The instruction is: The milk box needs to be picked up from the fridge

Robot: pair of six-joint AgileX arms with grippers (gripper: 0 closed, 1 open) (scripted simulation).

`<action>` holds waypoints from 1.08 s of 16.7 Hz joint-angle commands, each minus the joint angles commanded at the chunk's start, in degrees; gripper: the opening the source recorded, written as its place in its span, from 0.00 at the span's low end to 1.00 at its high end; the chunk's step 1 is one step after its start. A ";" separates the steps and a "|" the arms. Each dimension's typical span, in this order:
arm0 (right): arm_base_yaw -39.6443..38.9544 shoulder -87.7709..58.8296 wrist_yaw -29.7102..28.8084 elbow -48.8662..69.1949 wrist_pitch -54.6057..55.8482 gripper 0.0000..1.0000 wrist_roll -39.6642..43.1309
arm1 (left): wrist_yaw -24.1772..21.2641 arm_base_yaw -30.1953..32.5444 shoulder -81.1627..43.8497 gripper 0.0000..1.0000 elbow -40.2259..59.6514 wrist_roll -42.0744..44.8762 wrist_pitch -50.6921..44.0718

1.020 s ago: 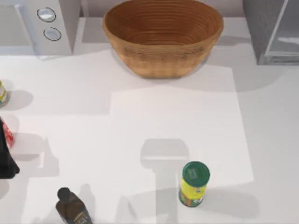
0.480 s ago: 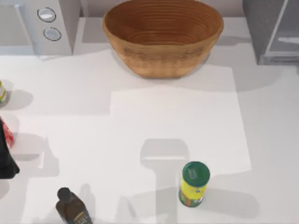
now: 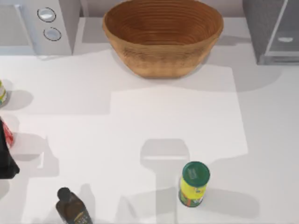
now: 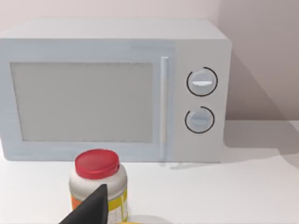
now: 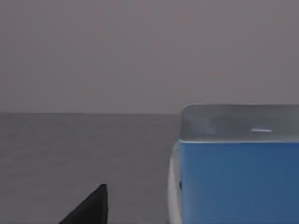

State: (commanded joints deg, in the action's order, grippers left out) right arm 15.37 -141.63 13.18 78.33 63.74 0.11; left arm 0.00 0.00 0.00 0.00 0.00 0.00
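Note:
The fridge point(image 3: 261, 28) is the dark grey speckled cabinet at the table's back right, its pale glassy door panel point(image 3: 285, 28) facing the table. A small pale spot point(image 3: 285, 39) shows through that panel; I cannot tell what it is. In the right wrist view the milk box point(image 5: 238, 182) is very close, blue with a pale top edge, with plain grey walls around it. A dark part of my right gripper point(image 5: 88, 207) stands beside the box, apart from it. My left arm point(image 3: 5, 161) is parked at the table's left edge.
A large woven basket point(image 3: 162, 37) stands at the back centre and a light grey appliance with two dials point(image 3: 49, 23) at the back left. Near the front are a green-lidded yellow can point(image 3: 194, 183) and a dark brown bottle point(image 3: 72, 207). A red-lidded jar point(image 4: 98, 179) stands before the appliance.
The pale spot behind the fridge's door panel has shifted slightly left and become rounder. The shadow edge on the table's right has crept left. The can, bottle and basket have not moved.

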 joint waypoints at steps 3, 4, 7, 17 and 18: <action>-0.29 -0.75 -0.30 1.75 -1.31 1.00 0.03 | 0.00 0.00 0.00 1.00 0.00 0.00 0.00; -0.29 -0.75 -0.30 1.75 -1.31 1.00 0.03 | 0.00 0.00 0.00 1.00 0.00 0.00 0.00; -0.29 -0.75 -0.30 1.75 -1.31 0.85 0.03 | 0.00 0.00 0.00 1.00 0.00 0.00 0.00; -0.29 -0.75 -0.30 1.75 -1.31 0.10 0.03 | 0.00 0.00 0.00 1.00 0.00 0.00 0.00; -0.29 -0.75 -0.30 1.75 -1.31 0.02 0.03 | 0.00 0.00 0.00 1.00 0.00 0.00 0.00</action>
State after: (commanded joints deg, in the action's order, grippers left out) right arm 15.08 -142.38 12.88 80.09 62.43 0.14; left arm 0.00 0.00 0.00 0.00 0.00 0.00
